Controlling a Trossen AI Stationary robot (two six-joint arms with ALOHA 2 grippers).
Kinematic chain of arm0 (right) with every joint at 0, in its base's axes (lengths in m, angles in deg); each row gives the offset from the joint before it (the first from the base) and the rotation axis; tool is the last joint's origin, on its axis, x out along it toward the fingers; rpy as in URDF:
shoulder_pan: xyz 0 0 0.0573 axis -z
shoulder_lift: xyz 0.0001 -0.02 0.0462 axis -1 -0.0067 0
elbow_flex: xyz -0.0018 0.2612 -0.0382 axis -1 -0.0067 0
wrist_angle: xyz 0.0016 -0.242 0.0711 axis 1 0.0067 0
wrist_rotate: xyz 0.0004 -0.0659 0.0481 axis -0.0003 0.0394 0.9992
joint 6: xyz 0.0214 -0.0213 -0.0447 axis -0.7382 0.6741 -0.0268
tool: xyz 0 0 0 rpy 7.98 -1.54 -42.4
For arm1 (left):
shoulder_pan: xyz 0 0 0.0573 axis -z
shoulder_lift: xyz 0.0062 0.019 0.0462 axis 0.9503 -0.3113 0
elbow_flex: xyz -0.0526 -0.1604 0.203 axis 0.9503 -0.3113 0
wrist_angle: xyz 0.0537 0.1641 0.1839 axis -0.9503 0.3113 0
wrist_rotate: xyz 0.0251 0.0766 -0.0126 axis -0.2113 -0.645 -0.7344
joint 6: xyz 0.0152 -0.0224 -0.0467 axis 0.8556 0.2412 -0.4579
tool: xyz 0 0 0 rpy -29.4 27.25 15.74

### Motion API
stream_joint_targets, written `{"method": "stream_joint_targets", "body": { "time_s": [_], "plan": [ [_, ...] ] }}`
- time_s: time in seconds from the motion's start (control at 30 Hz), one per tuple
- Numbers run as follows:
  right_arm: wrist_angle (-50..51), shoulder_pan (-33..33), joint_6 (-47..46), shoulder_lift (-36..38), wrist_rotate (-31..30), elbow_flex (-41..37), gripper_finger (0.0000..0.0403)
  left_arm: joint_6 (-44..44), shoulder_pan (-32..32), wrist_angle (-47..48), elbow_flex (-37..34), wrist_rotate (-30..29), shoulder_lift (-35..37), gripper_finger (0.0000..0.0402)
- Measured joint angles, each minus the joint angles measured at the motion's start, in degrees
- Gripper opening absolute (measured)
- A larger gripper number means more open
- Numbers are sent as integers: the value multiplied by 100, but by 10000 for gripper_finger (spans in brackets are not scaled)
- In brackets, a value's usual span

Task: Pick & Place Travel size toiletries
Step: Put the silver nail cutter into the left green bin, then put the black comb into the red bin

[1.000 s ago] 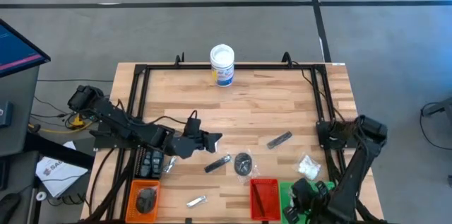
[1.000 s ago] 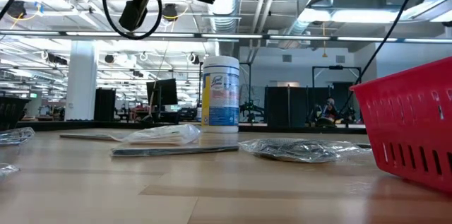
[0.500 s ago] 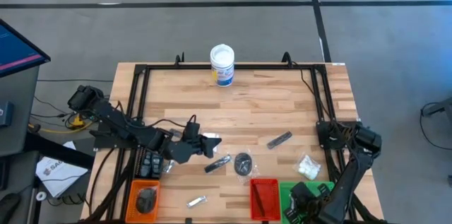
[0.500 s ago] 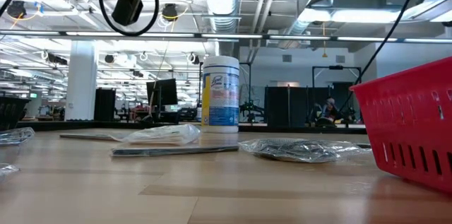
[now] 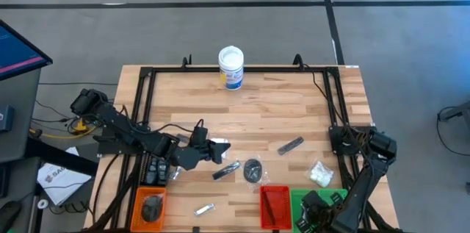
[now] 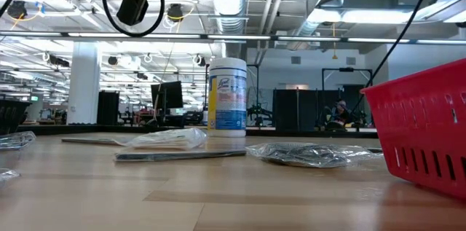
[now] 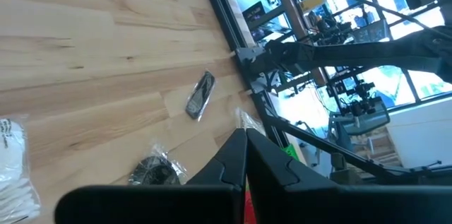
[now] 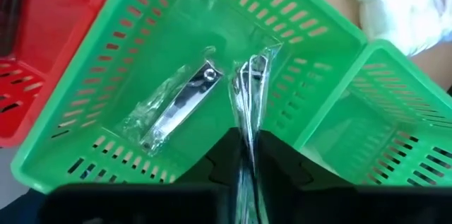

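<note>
Right wrist view: a clear packet (image 8: pixel 247 104) is being pinched by the right gripper (image 8: pixel 245 155) inside the green tray (image 8: pixel 113 104); the left gripper (image 5: pixel 220 147), closed, is being held over open tabletop (image 5: pixel 279 108).

Below my jaws, a glossy green plastic tray (image 8: pixel 212 61) holds a shiny metal clipper (image 8: pixel 176 107) in crinkled clear wrap; the tabletop (image 5: pixel 257 108) is pale planked wood.

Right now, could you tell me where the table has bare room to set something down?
The broad middle is bare, between the white tub at the far edge and the packets near the trays. It is crowded along the near edge, around the red tray and the left gripper.
</note>
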Motion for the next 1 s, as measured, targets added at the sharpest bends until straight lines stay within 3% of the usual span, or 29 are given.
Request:
{"method": "stream_joint_targets", "body": {
  "time_s": [0.23, 0.63, 1.0],
  "plan": [
    [-83, -2, 79, 2, 31, 0, 61, 0, 0, -27, 2, 0, 0, 0],
    [-33, 0, 479, 21, -9, 172, 66, 4, 0, -49, 2, 0, 0, 0],
    [699, 52, 1186, 26, -1148, 1081, 66, 4, -1, -53, 2, 0, 0, 0]
  ]
}}
